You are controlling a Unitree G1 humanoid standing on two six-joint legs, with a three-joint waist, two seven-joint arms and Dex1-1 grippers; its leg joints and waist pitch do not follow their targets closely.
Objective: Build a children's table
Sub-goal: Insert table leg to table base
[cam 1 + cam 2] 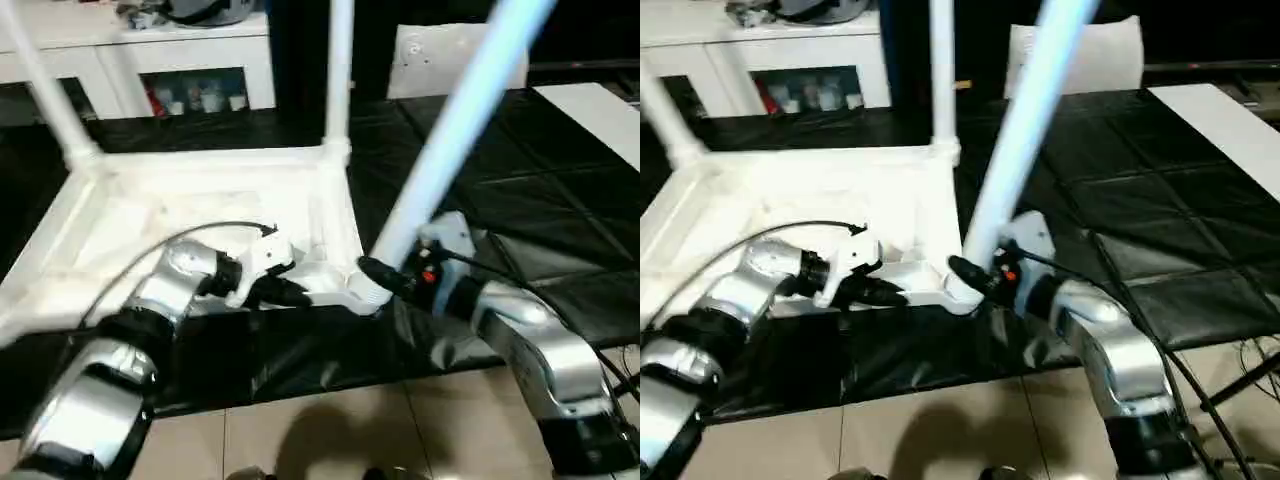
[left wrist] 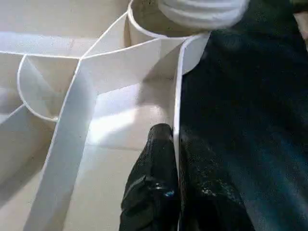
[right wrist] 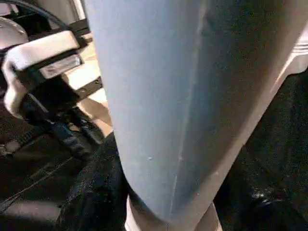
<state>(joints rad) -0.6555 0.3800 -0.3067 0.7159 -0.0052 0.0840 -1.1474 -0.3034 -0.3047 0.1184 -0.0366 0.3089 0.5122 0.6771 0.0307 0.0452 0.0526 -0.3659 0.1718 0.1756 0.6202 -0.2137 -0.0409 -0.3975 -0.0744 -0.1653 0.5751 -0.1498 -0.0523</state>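
The children's table lies upside down on a black mat, its ribbed top (image 1: 150, 230) facing up. Two white legs (image 1: 338, 70) (image 1: 45, 90) stand in the far corner sockets. A third leg (image 1: 450, 130) leans over the near right corner socket (image 1: 365, 295), its foot at the socket's mouth. My right gripper (image 1: 385, 278) is shut on this leg just above its foot, and the leg (image 3: 183, 96) rises between the black fingers (image 3: 96, 192). My left gripper (image 1: 290, 293) is shut on the top's thin near rim (image 2: 177, 96), one finger (image 2: 154, 183) on each side.
A white cabinet with glass doors (image 1: 190, 60) stands at the back left. A flat white board (image 1: 600, 110) lies on the mat at the far right, and a white panel (image 1: 440, 50) leans at the back. Tiled floor (image 1: 350, 430) borders the black mat (image 1: 520, 200) in front.
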